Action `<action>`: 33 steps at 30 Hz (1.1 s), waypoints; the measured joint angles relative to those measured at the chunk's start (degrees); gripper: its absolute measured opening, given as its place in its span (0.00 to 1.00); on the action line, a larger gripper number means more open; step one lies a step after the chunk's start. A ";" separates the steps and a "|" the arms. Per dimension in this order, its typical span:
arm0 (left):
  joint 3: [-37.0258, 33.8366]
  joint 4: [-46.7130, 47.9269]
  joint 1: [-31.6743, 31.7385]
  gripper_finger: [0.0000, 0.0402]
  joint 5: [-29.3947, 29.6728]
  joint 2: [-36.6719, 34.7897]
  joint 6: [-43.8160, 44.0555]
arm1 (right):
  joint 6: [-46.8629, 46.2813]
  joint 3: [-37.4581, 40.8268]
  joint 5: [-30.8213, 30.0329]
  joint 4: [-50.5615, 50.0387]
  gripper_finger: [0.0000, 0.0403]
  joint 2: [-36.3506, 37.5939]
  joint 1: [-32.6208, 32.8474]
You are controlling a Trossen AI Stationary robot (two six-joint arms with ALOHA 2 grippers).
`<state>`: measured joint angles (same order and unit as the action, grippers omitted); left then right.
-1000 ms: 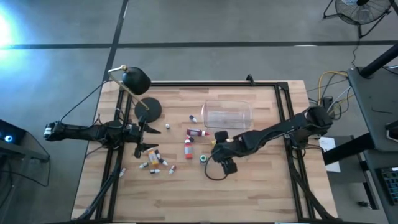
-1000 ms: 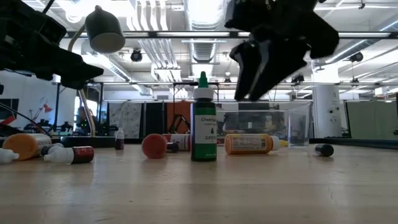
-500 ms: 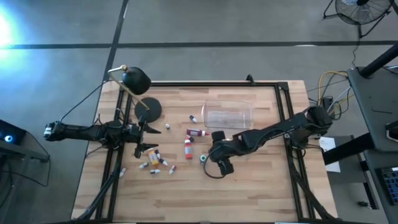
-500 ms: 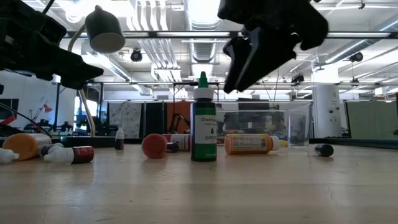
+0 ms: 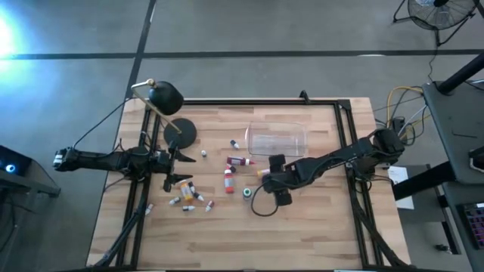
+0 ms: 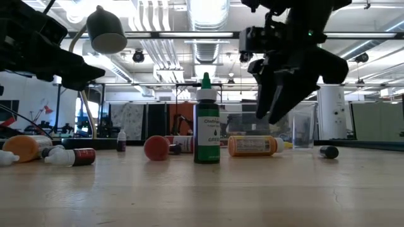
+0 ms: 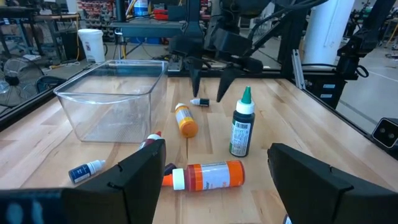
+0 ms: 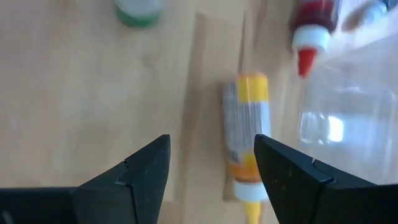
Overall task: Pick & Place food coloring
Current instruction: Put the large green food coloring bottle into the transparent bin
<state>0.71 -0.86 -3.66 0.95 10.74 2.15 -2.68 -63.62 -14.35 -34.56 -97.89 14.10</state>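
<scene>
The right pincer (image 8: 208,180) hangs partly open and empty above the lying orange bottle (image 8: 244,134), which could roll away if one finger nudges it first.

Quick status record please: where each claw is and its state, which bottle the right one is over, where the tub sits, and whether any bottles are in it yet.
right claw: open, empty, above the lying orange bottle near the tub
left claw: open, empty, waiting at the table's left side by the lamp
green bottle: upright, apart from the right claw
tub: clear, on the table's far middle, no bottles seen inside
other bottles: scattered on the table, mostly lying down
</scene>
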 joint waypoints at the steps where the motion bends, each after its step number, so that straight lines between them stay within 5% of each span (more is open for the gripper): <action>1: 0.00 0.00 -0.01 0.64 0.00 0.00 0.00 | 0.05 -0.70 1.19 0.06 0.56 0.00 0.29; 14: 0.00 0.00 -0.01 0.64 0.00 0.01 0.00 | 5.28 -3.03 6.88 12.85 0.56 -0.54 0.43; 33: 0.00 -0.02 0.00 0.64 0.00 0.34 0.00 | 6.36 -5.25 7.10 20.23 0.56 -5.18 0.36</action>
<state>0.71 -0.89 -3.66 0.95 11.08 2.15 3.67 -68.87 -7.25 -14.33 -103.07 14.46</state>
